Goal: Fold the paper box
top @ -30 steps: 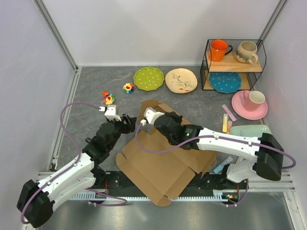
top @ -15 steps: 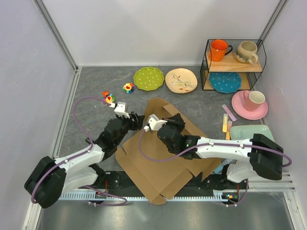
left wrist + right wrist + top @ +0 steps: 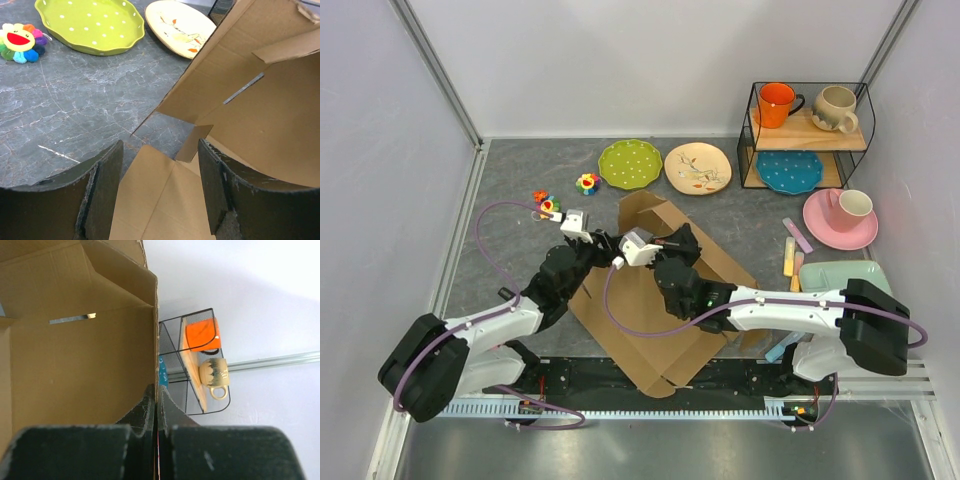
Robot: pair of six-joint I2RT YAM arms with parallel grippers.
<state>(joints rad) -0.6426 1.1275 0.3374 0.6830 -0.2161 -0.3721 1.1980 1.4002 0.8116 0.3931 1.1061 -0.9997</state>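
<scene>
The paper box (image 3: 642,330) is a brown cardboard sheet lying mid-table, with its far panel raised. My right gripper (image 3: 677,240) is shut on the edge of that raised panel; in the right wrist view the jaws (image 3: 157,396) pinch the panel's edge, with the inside of the box (image 3: 75,365) to the left. My left gripper (image 3: 608,246) is open at the sheet's far left corner. In the left wrist view its open jaws (image 3: 160,187) hover over a flat flap (image 3: 155,200), and the raised panel (image 3: 250,100) stands to the right.
A green plate (image 3: 630,163) and a cream plate (image 3: 697,167) lie at the back. A wire shelf (image 3: 752,135) holds an orange mug (image 3: 776,103), a beige mug (image 3: 837,108) and a blue plate (image 3: 789,171). A pink cup on a saucer (image 3: 840,218) and flower toys (image 3: 546,206) are nearby.
My right gripper has lifted the far panel more upright. My left gripper has reached forward to the sheet's far left corner. The sheet has shifted slightly.
</scene>
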